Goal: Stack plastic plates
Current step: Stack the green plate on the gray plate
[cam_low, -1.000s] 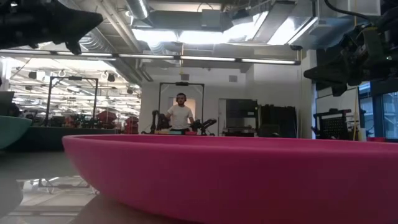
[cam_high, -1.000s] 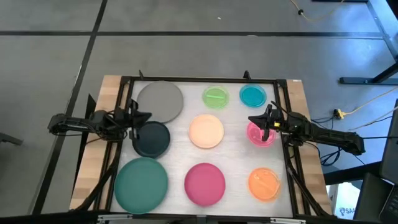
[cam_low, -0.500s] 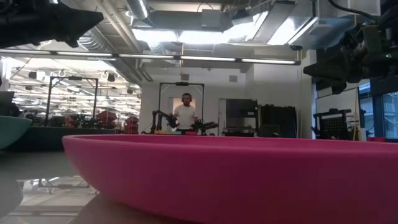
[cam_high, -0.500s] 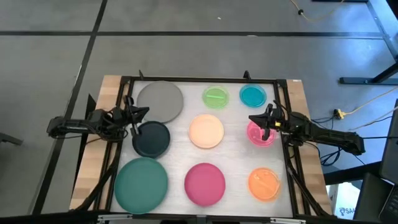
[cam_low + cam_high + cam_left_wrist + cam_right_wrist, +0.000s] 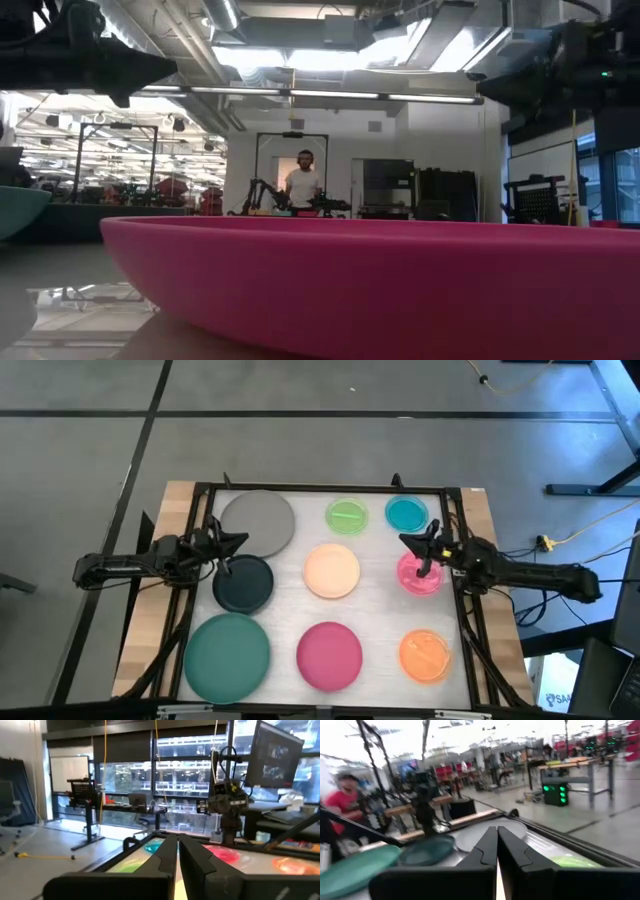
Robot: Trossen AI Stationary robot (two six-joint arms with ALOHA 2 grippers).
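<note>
Nine round plastic plates lie flat and apart on the table: grey, green, cyan, peach, pink, black, teal, magenta, orange. My left gripper hovers shut over the gap between the grey and black plates. My right gripper hovers shut above the pink plate's far left edge. Neither gripper holds anything. The magenta plate fills the low view.
A dark frame runs around the white work surface, with wooden table strips outside it. Bare surface lies between the plates. A person stands in the room far behind the table.
Both arms have shifted slightly above the plates. In the low view the left gripper has dropped a little and levelled out, and the right gripper has risen a little. No plate has moved.
</note>
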